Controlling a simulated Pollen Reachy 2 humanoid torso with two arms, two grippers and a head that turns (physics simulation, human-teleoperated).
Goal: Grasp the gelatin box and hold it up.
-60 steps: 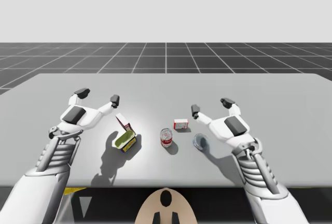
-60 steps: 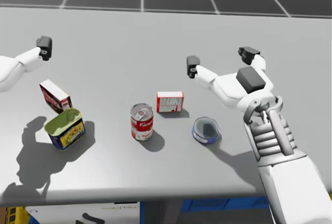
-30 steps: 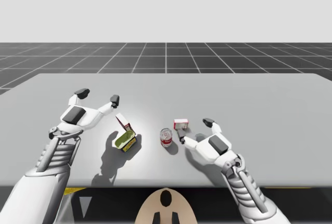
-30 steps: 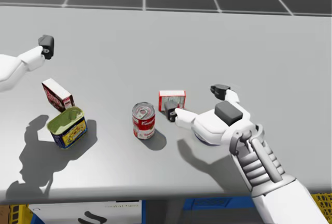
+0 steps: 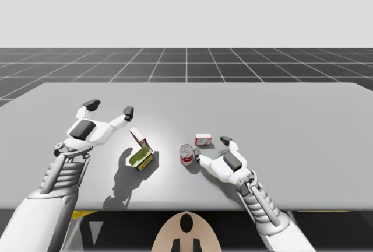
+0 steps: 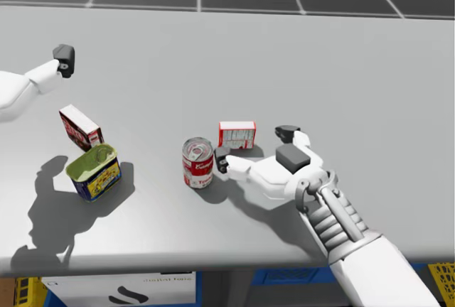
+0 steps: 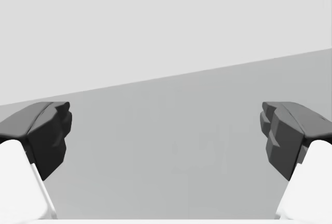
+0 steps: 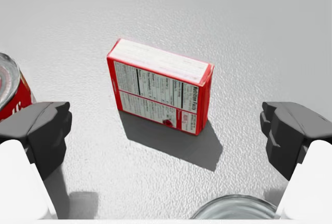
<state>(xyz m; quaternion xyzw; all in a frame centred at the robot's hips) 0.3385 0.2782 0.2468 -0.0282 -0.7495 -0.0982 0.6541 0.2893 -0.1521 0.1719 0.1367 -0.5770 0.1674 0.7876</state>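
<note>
My right tool (image 5: pixel 211 150) sits low over the worktop (image 5: pixel 303 123), lower centre of the high view. Its fingers are spread wide and grip nothing. A flat round can (image 8: pixel 233 207) lies under it. A red can (image 6: pixel 197 163) stands just beside one finger. The small red-and-white gelatin box (image 8: pixel 160 86) stands on edge just ahead of the gap, untouched. Further left are a green-topped tin (image 6: pixel 94 170) and a second red box (image 6: pixel 80 127). My left tool (image 5: pixel 109 108) hovers wide open, empty.
</note>
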